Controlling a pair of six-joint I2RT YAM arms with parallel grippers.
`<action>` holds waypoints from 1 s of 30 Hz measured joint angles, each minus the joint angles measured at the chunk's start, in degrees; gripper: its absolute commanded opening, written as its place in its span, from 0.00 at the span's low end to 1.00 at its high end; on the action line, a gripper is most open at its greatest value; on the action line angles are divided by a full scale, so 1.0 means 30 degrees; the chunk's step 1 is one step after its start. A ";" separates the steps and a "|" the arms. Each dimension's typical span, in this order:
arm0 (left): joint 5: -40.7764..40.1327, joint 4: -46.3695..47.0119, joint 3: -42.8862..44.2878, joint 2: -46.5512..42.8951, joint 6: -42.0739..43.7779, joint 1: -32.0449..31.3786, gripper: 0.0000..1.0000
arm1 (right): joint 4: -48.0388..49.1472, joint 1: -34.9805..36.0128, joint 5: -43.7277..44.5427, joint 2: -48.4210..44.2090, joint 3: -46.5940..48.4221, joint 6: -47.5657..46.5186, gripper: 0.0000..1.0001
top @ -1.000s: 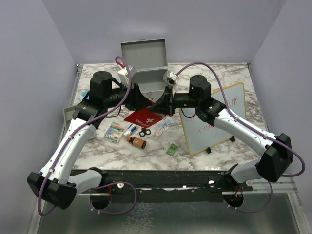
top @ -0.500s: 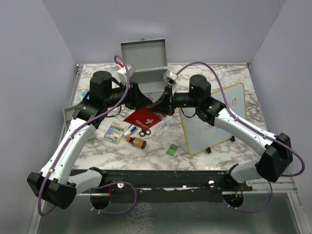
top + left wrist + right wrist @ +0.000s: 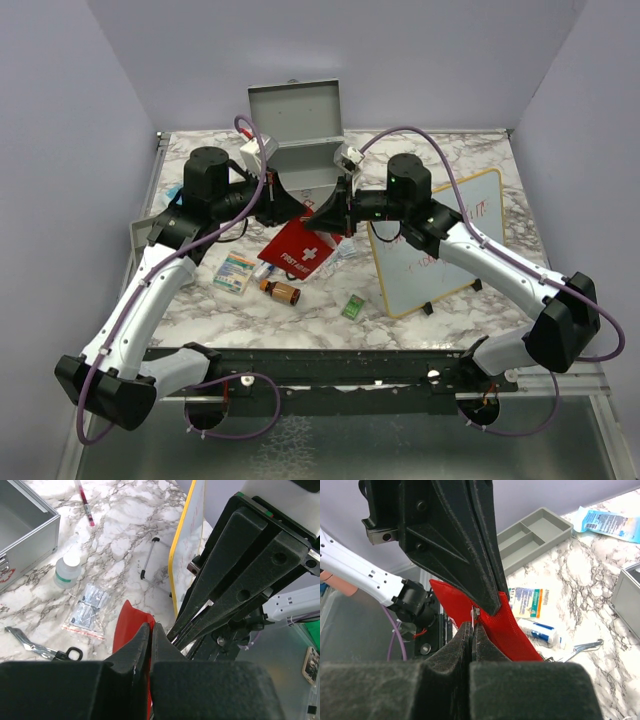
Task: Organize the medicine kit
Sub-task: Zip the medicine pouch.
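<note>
The grey metal medicine kit (image 3: 297, 112) stands open at the back of the table, lid upright; its corner shows in the left wrist view (image 3: 25, 520). A red first-aid pouch (image 3: 300, 248) with a white cross hangs tilted above the table, in front of the kit. My left gripper (image 3: 298, 213) is shut on the pouch's upper edge (image 3: 125, 630). My right gripper (image 3: 326, 214) faces it, shut on the pouch's small metal zipper pull; the red pouch (image 3: 512, 630) hangs just beyond the pull. The two grippers almost touch.
A wood-framed whiteboard (image 3: 440, 240) stands at right. Below the pouch lie a medicine box (image 3: 236, 271), a brown bottle (image 3: 281, 291), a green packet (image 3: 352, 307), a white bottle (image 3: 67, 570), a plastic bag (image 3: 87, 610) and scissors (image 3: 40, 647). A grey divided tray (image 3: 532, 535) sits at the left edge.
The red pouch has swung round and tilted, held between both grippers. It now partly covers the black scissors handles that showed below it before.
</note>
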 measured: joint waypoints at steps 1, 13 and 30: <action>-0.0051 -0.0015 0.0000 -0.0051 0.0029 0.0000 0.00 | 0.0015 0.0000 0.0117 0.0000 0.0000 0.0138 0.01; -0.1413 -0.1399 0.0787 -0.0495 -0.0678 0.0000 0.00 | 0.4371 0.0138 0.1333 -0.0102 -0.2565 0.3665 0.01; -0.2951 -0.1763 0.1654 -0.0736 -0.0838 -0.0022 0.00 | 0.4838 0.0335 0.3111 -0.0583 -0.2594 0.4022 0.01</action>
